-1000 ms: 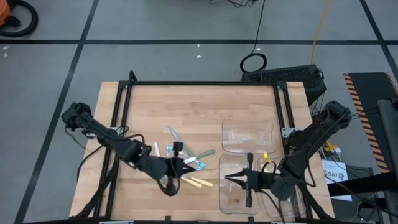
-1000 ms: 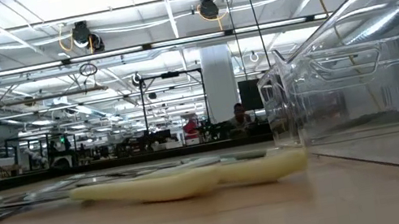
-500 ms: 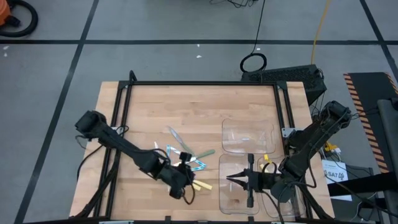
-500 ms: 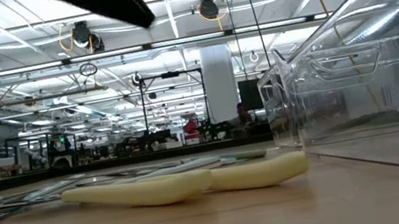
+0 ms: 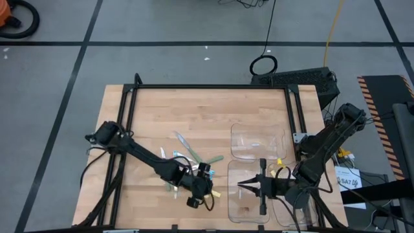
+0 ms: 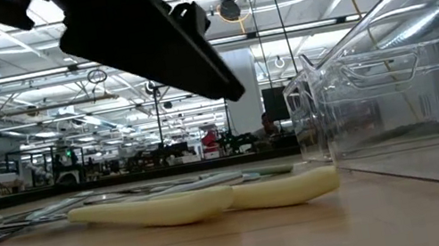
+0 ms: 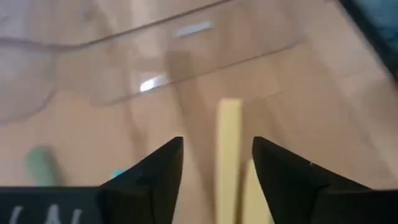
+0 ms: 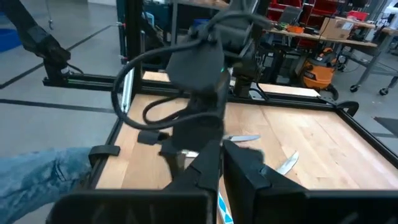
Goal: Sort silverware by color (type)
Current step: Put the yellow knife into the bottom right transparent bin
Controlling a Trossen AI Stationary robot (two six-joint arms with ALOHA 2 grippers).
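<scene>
The silverware lies loose on the wooden table in a small pile [image 5: 186, 156], with pale green, light blue and yellow handles. Two yellow-handled pieces [image 6: 162, 208] [image 6: 290, 187] lie flat near the table's front, side by side. My left gripper [image 5: 208, 188] hangs open just above them. In the left wrist view its fingers stand on either side of one yellow handle [image 7: 229, 140] without touching it. My right gripper [image 5: 240, 188] is shut and empty above the near clear tray [image 5: 249, 208].
A second clear tray [image 5: 257, 139] stands behind the near one, and a third [image 5: 294, 210] sits at the near right. In the low view a tray wall [image 6: 406, 99] rises close to the right of the yellow handles. A black frame [image 5: 207, 87] borders the table.
My left gripper has moved toward the table's right and near edges, from over the pile to over the yellow handles. It has also come down into the low view from above. My right gripper has kept still.
</scene>
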